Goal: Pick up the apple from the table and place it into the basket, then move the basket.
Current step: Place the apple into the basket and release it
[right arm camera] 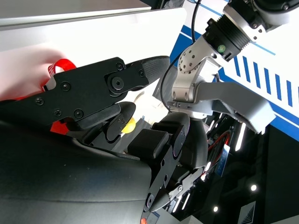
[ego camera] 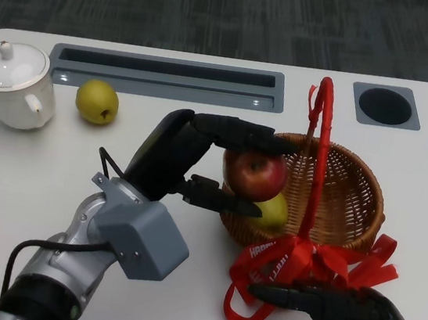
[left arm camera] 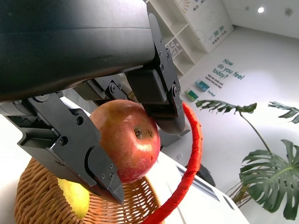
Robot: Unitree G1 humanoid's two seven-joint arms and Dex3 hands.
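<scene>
My left hand [ego camera: 198, 162] grips a red apple [ego camera: 255, 173] between its fingers, holding it over the near-left rim of the wicker basket [ego camera: 350, 202]. The left wrist view shows the apple [left arm camera: 128, 140] clamped between black fingers [left arm camera: 88, 156], just above the basket [left arm camera: 35, 196]. A yellow-green fruit [ego camera: 272, 210] lies inside the basket under the apple. The basket has a red handle [ego camera: 321, 135] and a red ribbon bow [ego camera: 303, 262] at its front. My right hand [ego camera: 337, 306] hovers over the table's near edge, in front of the bow, holding nothing, fingers stretched toward the left.
A yellow-green pear-like fruit [ego camera: 97, 101] and a white lidded pot [ego camera: 12, 84] stand at the far left. A grey trough [ego camera: 166, 77] and a round dark cup hole [ego camera: 384, 105] run along the table's far edge.
</scene>
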